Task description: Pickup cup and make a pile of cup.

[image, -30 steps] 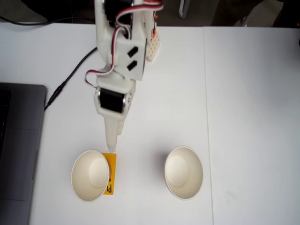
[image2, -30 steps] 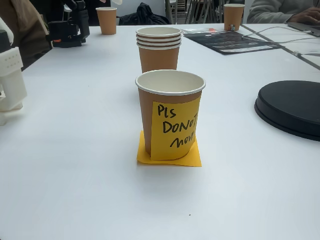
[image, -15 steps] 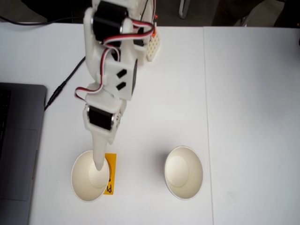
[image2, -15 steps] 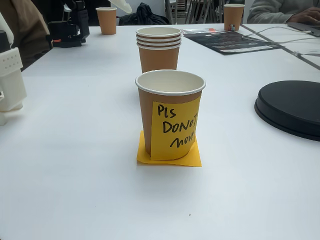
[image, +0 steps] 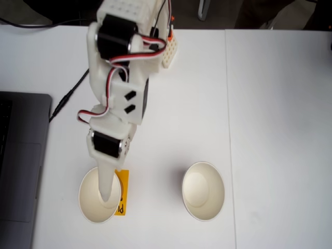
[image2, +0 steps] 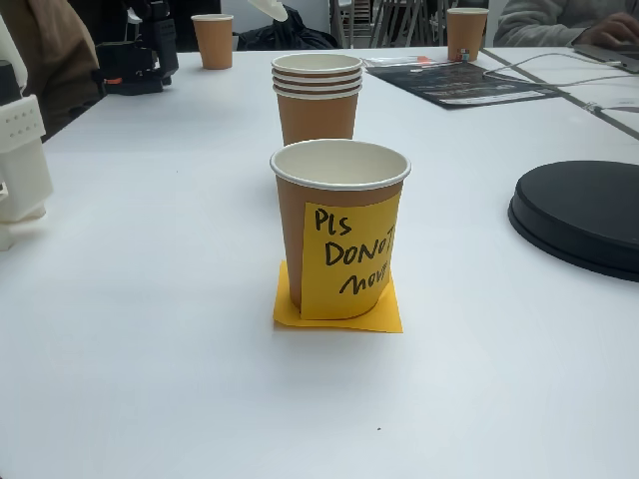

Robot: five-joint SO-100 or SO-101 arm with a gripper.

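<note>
- Top-down fixed view: white arm [image: 122, 78] comes down from 12 o'clock; pincer [image: 106, 193] tip sits over the open mouth of the cup [image: 93, 202] at approx. 7 o'clock of the pic.
- One white finger [image: 106, 181] points into the cup's cream inside. Can't tell how wide the pincer is or whether it has hold of anything.
- Yellow note [image: 121, 193] shows on the cup's 3 o'clock side, touching its wall.
- 2nd cup [image: 203, 191], plain, stands upright on the white tabletop [image: 270, 104] at approx. 5 o'clock, well apart from the 1st.
- Grey laptop [image: 21, 161] at 9 o'clock edge; black cable [image: 70, 96] runs betw. it and the arm.
- Low side fixed view: brown-walled cup [image2: 339, 225] w/ "Pls do not move" note [image2: 347, 254] at centre, standing on a flat yellow note [image2: 337, 314].
- Behind it at 12 o'clock, a stack of cups [image2: 317, 95]; black round disc [image2: 579, 215] at 3 o'clock.
</note>
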